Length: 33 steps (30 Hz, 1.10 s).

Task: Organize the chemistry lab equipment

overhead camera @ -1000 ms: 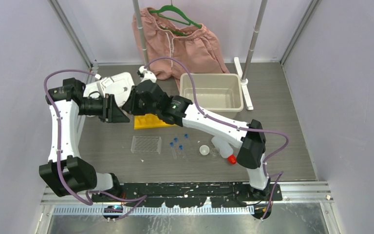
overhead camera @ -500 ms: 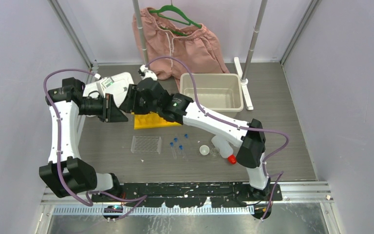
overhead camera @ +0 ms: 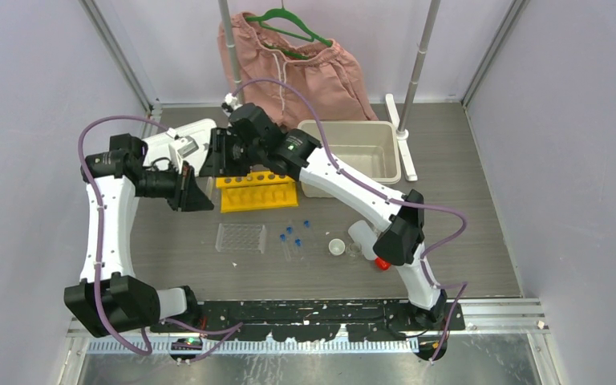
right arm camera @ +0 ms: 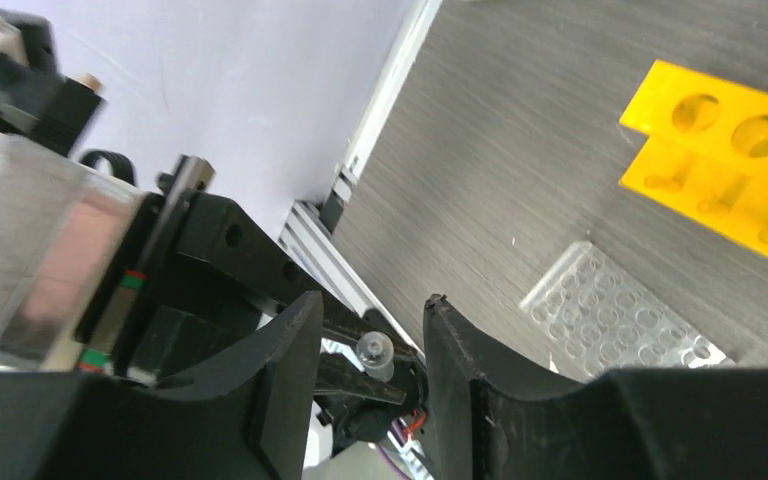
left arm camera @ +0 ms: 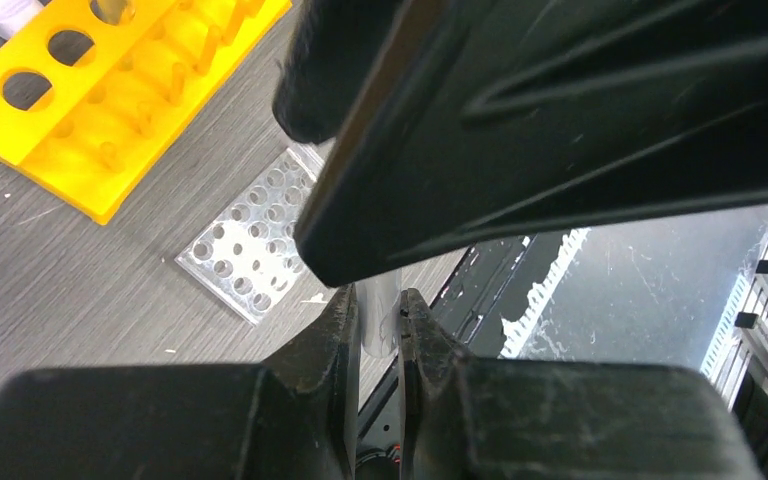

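My left gripper (left arm camera: pixel 378 300) is shut on a small clear tube (left arm camera: pixel 380 318) and holds it in the air, left of the yellow holed tube rack (overhead camera: pixel 258 191). My right gripper (right arm camera: pixel 372 302) is open, and its jaws stand on either side of the tube's tip (right arm camera: pixel 373 350) without touching it. In the top view the left gripper (overhead camera: pixel 202 199) and the right gripper (overhead camera: pixel 213 164) meet and the tube is hidden. The clear grid rack (overhead camera: pixel 241 237), blue-capped tubes (overhead camera: pixel 289 235), white dish (overhead camera: pixel 336 246), a tiny beaker (overhead camera: pixel 354 250) and the red-capped squeeze bottle (overhead camera: pixel 365 238) lie on the table.
A beige bin (overhead camera: pixel 385 164) stands at the back, right of the yellow rack. A white device (overhead camera: pixel 196 132) sits at the back left. Pink shorts (overhead camera: pixel 305 68) hang on a green hanger between two poles. The right arm spans the table above the bottle.
My right wrist has moved back and up, uncovering the yellow rack. My left gripper has shifted slightly lower and now holds the tube.
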Each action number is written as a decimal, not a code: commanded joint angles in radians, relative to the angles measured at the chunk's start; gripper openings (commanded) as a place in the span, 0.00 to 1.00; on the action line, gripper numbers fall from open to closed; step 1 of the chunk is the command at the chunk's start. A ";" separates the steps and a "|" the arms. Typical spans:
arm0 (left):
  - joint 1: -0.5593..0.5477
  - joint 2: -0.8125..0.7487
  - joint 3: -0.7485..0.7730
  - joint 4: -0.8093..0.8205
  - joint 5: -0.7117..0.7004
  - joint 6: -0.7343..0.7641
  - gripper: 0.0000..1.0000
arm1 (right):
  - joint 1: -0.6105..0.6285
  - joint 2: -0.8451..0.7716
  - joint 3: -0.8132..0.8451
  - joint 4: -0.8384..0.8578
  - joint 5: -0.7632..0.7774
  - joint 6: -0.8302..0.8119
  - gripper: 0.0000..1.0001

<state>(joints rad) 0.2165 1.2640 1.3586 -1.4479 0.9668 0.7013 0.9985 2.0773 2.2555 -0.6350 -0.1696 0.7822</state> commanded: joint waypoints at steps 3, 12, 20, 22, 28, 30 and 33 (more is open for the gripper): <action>-0.009 -0.044 -0.009 0.043 -0.007 0.027 0.00 | 0.009 -0.004 0.044 -0.059 -0.074 -0.049 0.45; -0.015 -0.045 -0.012 0.053 -0.012 0.017 0.00 | 0.010 0.007 0.056 -0.066 -0.080 -0.054 0.31; -0.014 -0.041 -0.025 0.070 -0.023 -0.005 0.32 | 0.002 0.000 0.049 -0.061 -0.040 -0.084 0.14; -0.014 -0.038 -0.028 0.092 -0.040 -0.047 0.75 | 0.000 -0.005 0.051 -0.069 -0.004 -0.112 0.12; -0.015 -0.015 -0.031 0.179 -0.136 -0.178 1.00 | 0.001 -0.034 -0.009 -0.073 0.204 -0.239 0.08; -0.013 0.011 -0.027 0.201 -0.183 -0.226 1.00 | 0.002 -0.055 -0.061 -0.039 0.283 -0.272 0.07; 0.007 0.062 -0.012 0.206 -0.225 -0.276 1.00 | 0.014 -0.087 -0.165 0.060 0.376 -0.328 0.05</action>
<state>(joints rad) 0.2043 1.2732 1.3270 -1.3029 0.8165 0.5270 1.0039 2.0792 2.1834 -0.7017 0.0265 0.5663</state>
